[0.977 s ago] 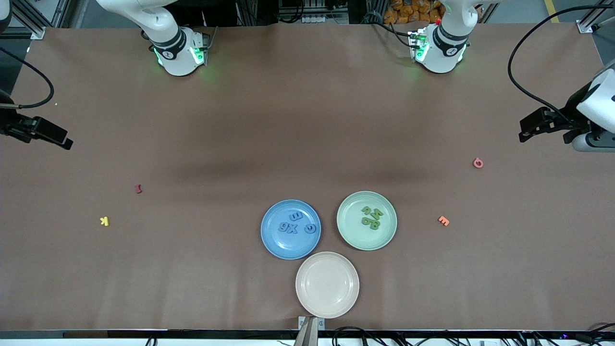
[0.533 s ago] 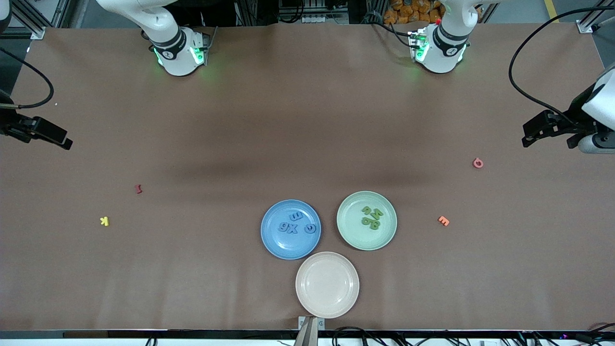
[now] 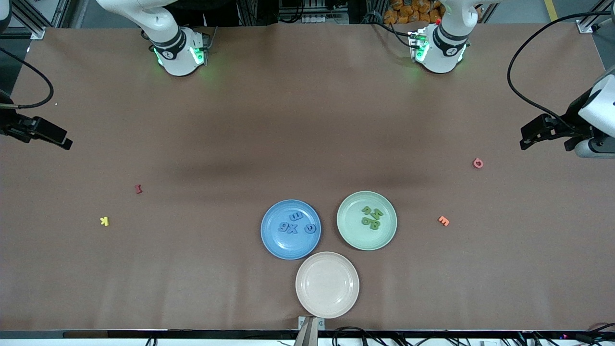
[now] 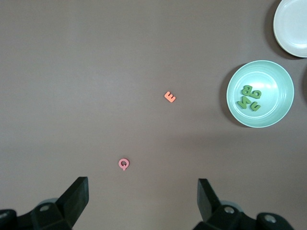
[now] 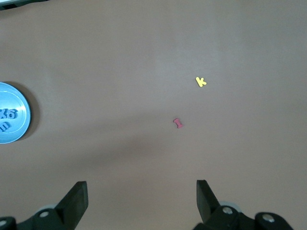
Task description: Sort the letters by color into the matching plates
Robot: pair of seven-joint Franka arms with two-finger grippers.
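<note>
The letters are already sorted as far as the views show: the blue letters (image 3: 297, 225) lie in a loose cluster inside the blue plate (image 3: 275, 242), and the green letters (image 3: 372, 217) are bunched in the green plate (image 3: 354, 237), the two plates sitting side by side, with the green one toward the left arm's end. Over the last second the only change is at the left arm's end of the table, where the left gripper (image 3: 528, 136) has drifted a little outward and back while hanging over bare table, its fingers spread wide and holding nothing; the right gripper (image 3: 60, 140) has kept its place over the right arm's end, fingers equally wide and empty. Nothing on the table has shifted. That suggests the sorting is finished and both arms are parked. What remains loose is off-colour: a pink piece (image 3: 477, 163) and an orange E (image 3: 443, 220) toward the left arm's end, a dark red piece (image 3: 139, 189) and a yellow K (image 3: 104, 221) toward the right arm's end. A cream plate (image 3: 307, 298) sits empty, nearer the front camera than the other two. The table (image 3: 298, 129) is covered in smooth brown material, with cables and frame rails at its edges.
</note>
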